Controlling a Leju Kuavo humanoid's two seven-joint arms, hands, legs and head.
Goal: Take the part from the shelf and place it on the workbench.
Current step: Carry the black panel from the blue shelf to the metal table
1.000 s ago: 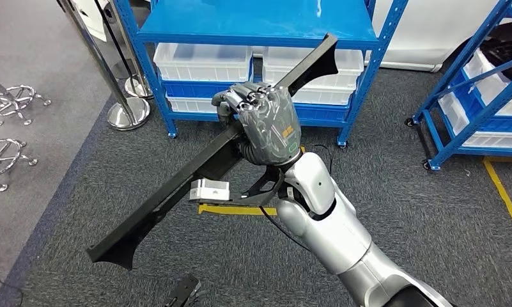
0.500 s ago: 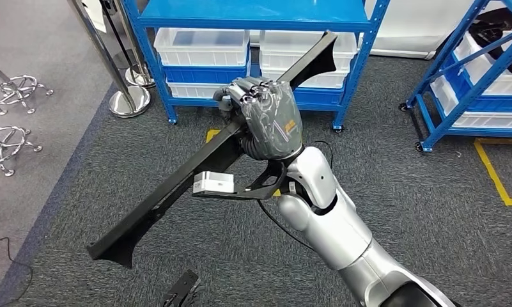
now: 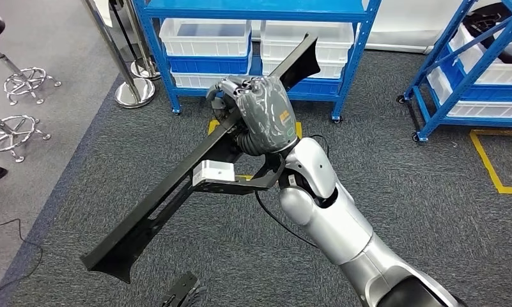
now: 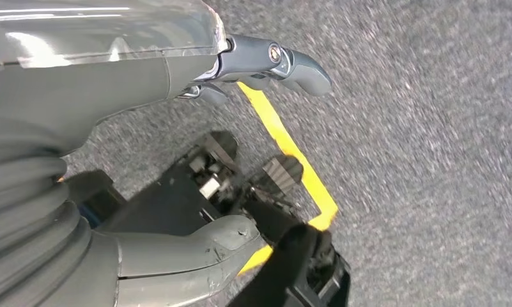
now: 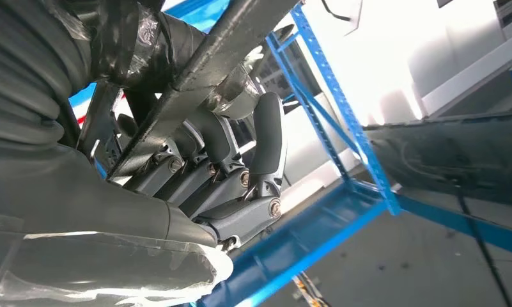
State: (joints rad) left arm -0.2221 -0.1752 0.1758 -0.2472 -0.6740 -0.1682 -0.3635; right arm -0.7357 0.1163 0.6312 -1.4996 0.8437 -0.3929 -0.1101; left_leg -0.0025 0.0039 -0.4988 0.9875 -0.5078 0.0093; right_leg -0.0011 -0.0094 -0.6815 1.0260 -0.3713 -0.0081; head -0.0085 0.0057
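A: Where the right hand (image 3: 261, 114) comes up over the carpet (image 3: 419, 211), what does it hold?

B: It grips the long black part (image 3: 176, 192) near its middle, fingers (image 5: 266, 137) wrapped around the bar. The part slants in the air, one end low near the robot, the other up by the blue shelf (image 3: 253, 11).

A: And the left hand (image 4: 144, 77)?

B: It holds nothing, fingers loosely apart above a yellow floor line (image 4: 285, 141). White bins (image 3: 205, 35) sit in the shelf.

The right arm (image 3: 330, 217) reaches forward and up, its right hand (image 3: 261, 114) wrapped around the part (image 3: 157, 204). The left hand (image 4: 112, 160) hangs with fingers (image 4: 291, 61) loosely extended, holding nothing.
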